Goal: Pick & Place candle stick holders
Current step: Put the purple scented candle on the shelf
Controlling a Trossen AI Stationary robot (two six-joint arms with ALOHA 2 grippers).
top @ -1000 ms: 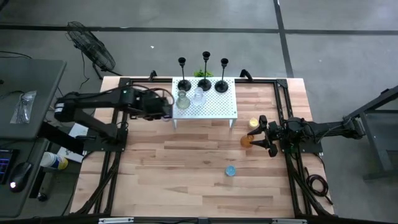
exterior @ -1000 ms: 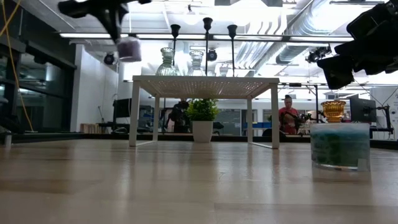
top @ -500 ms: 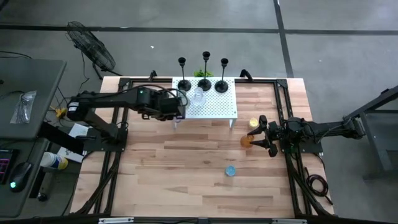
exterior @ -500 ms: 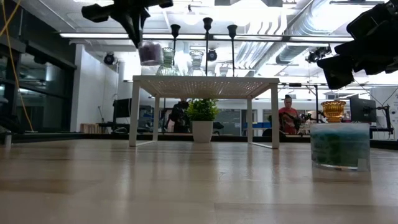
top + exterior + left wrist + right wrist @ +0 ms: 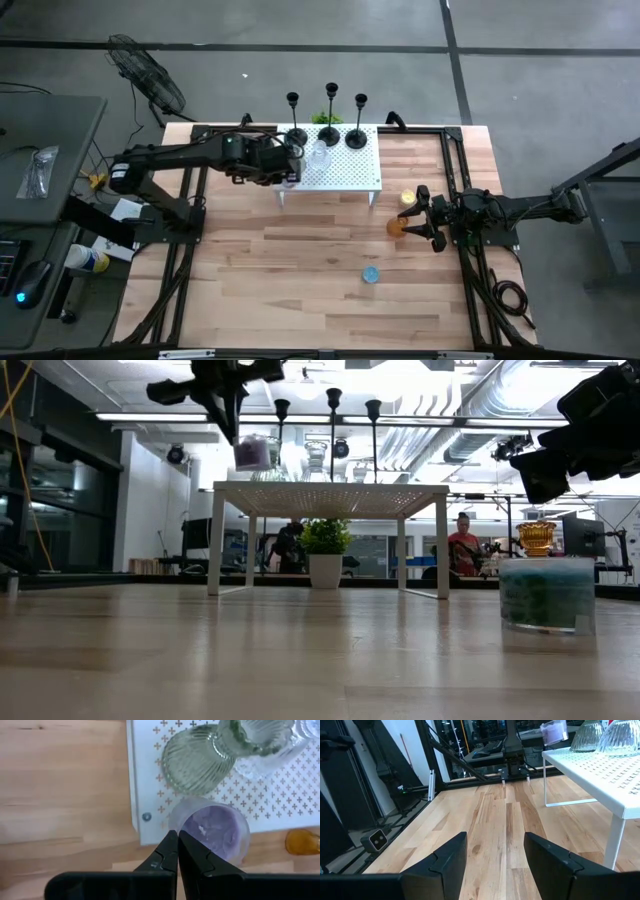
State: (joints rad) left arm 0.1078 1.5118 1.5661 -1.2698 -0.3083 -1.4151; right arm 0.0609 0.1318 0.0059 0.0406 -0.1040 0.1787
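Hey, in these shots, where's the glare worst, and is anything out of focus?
Low view: bright ceiling lights wash out the glass vases behind the purple votive cup; the nearest stretch of the table is soft. Left wrist view: that arm's own fingers are slightly blurred. High view: even light, no glare.

Left gripper point(image 5: 289, 170) over white stand's point(image 5: 345, 172) corner; right gripper point(image 5: 412, 213) beside orange cup point(image 5: 396, 226).
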